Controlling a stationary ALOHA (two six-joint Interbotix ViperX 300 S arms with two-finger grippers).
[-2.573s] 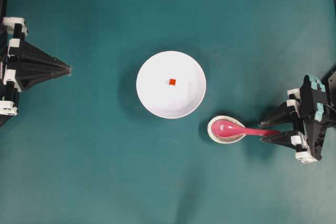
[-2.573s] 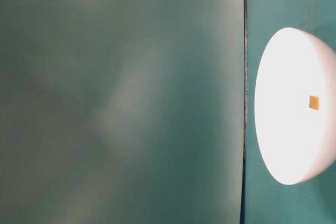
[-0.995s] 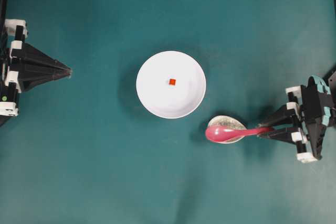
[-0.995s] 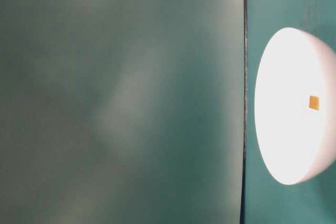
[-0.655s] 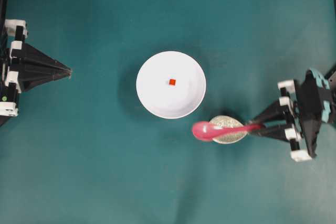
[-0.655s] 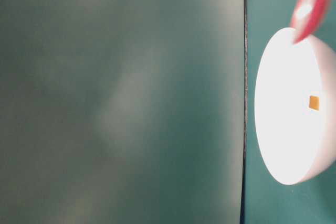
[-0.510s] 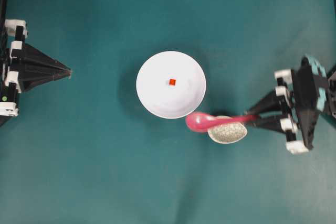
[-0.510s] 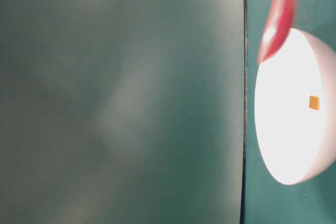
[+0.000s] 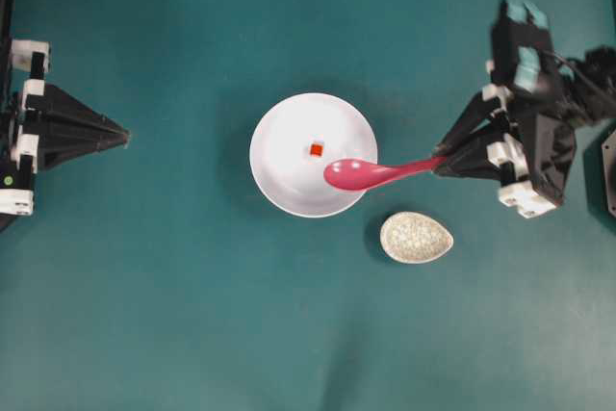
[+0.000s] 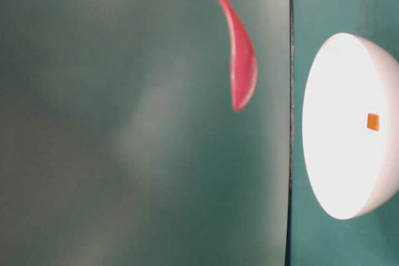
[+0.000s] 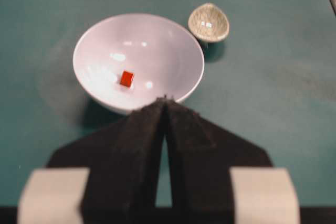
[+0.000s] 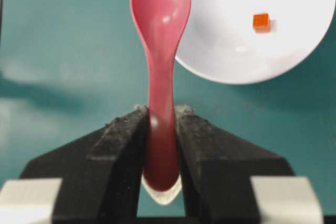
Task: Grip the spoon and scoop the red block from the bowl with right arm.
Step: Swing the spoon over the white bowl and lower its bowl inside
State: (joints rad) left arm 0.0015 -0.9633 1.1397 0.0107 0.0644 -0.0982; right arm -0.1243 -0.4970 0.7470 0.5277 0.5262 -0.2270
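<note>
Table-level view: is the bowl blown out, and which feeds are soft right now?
Table-level view: white bowl overexposed, no interior detail, red block washed orange, spoon slightly blurred. Left wrist view: soft overall, small glare spots in the bowl. Right wrist view: spoon sharp, sheen on its scoop. Overhead view: evenly lit, right arm motion-blurred.

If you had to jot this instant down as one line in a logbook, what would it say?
right gripper: shut on spoon | spoon: raised, scoop over bowl | red block: in bowl, unscooped | left gripper: shut, empty

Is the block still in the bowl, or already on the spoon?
In the bowl. The block lies on its floor; the spoon, held by the right claw, is empty.
</note>
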